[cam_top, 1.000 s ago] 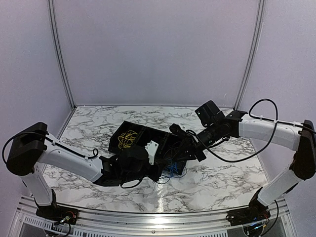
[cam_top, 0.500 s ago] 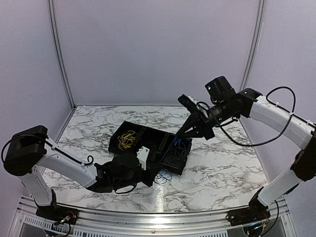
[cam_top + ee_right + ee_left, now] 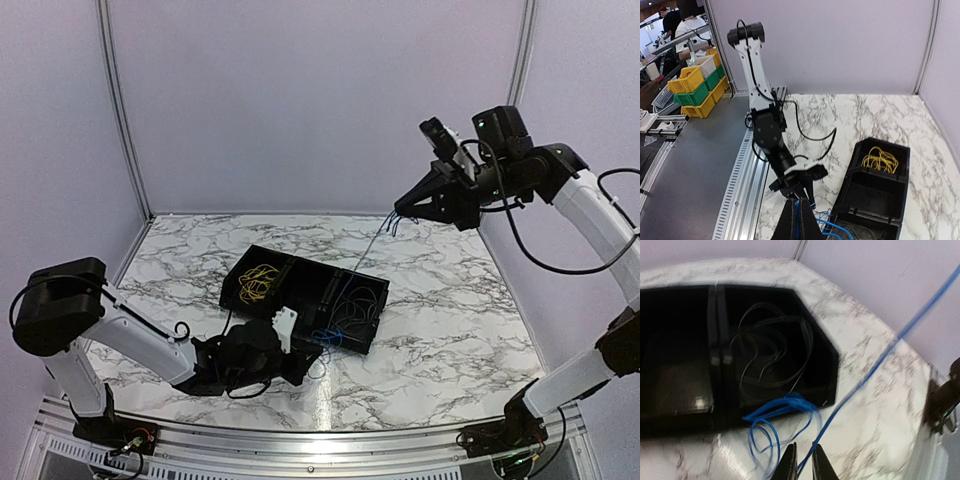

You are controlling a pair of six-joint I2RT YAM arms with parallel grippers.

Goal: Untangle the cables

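A blue cable point(image 3: 372, 243) runs taut from my raised right gripper point(image 3: 402, 210) down to my left gripper point(image 3: 312, 350) at the black tray's point(image 3: 300, 262) near edge. Only my right gripper is shut on it. In the left wrist view the strand point(image 3: 880, 360) passes between the slightly open fingers of my left gripper point(image 3: 802, 466), with a loose blue tangle point(image 3: 782, 407) on the marble by the tray. In the right wrist view blue wire sits in my right gripper point(image 3: 800, 220). Yellow cables point(image 3: 258, 283) lie in the tray's left compartment. Thin black cables point(image 3: 770, 355) lie in its right compartment.
The tray's middle compartment point(image 3: 867, 192) looks empty. An aluminium rail point(image 3: 320, 445) runs along the table's near edge. Purple walls with metal posts point(image 3: 122, 110) close the back and sides. Yellow and green bins point(image 3: 695, 87) stand beyond the table.
My right gripper has risen up and to the right, drawing the blue cable out of the tray until taut. My left gripper has shifted slightly towards the near edge, opening around the cable.
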